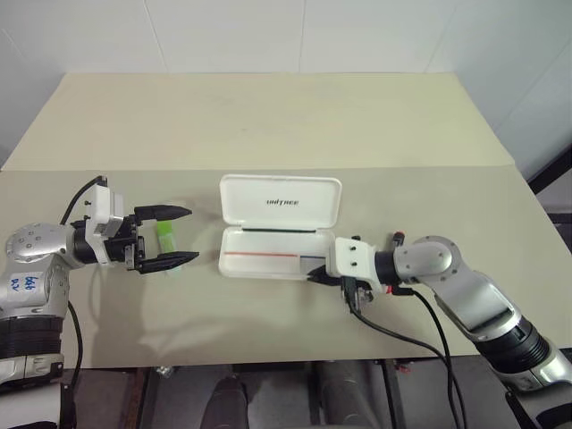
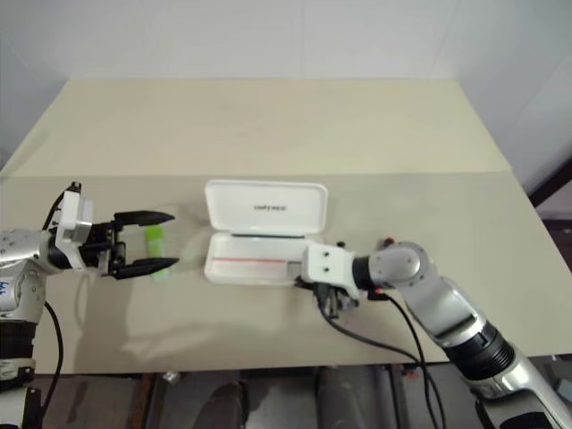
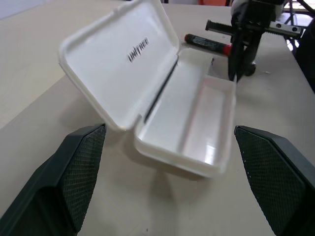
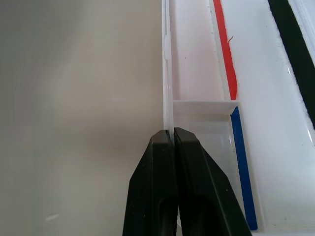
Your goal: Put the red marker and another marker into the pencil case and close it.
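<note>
My right gripper (image 4: 172, 140) is clenched on the pencil case (image 1: 268, 264) front wall, arm reaching leftward. My left gripper (image 1: 181, 237) gapes wide, level, straddling the green marker (image 1: 166, 239).

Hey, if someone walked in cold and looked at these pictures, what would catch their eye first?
Probably the pencil case, held open just above the table with its lettered lid raised and nothing lying inside it. Next, the right gripper, shut on the case's near wall. Then the green marker lying to the case's left, between the open fingers of the left gripper, and the red marker on the table beyond the case's right end.
</note>
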